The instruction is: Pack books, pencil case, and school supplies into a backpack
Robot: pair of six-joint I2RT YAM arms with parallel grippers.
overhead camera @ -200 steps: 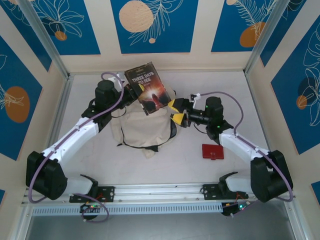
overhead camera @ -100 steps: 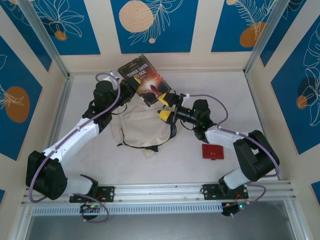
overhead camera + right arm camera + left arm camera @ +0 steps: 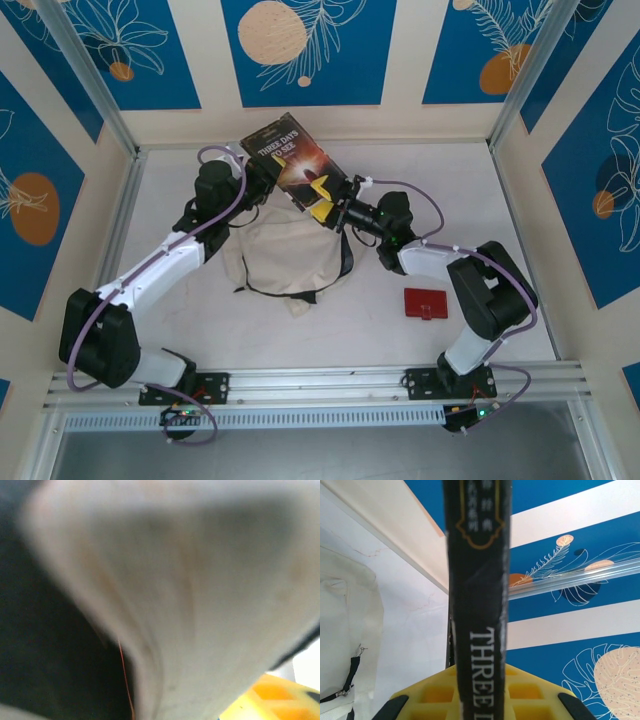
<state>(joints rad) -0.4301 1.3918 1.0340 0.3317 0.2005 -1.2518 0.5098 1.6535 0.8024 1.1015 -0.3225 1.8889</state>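
The left gripper (image 3: 479,692) is closed tight on the dark book (image 3: 293,160). In the left wrist view its yellow pads (image 3: 435,692) press either side of the spine, which stands upright between them with the white title lettering running up it. From above, the book is held aloft over the far part of the table (image 3: 180,330), tilted, with its top edge close to the back wall (image 3: 200,125) and its lower right corner pointing down toward the backpack (image 3: 285,262). The right gripper (image 3: 321,197) sits at that lower corner, one yellow finger over the cover and one under the edge. Its jaws are partly parted, and I cannot tell whether they press on the book, since the right wrist view is a blur of pale surface with a yellow finger (image 3: 265,695) at the bottom. The backpack lies slumped in the middle of the table just below the book, both arms flanking its far edge. The pencil case (image 3: 425,303) lies flat to its right, well apart from it and close beside the right arm's base link. Bare table stretches left of the backpack to the side rail and along the near edge.
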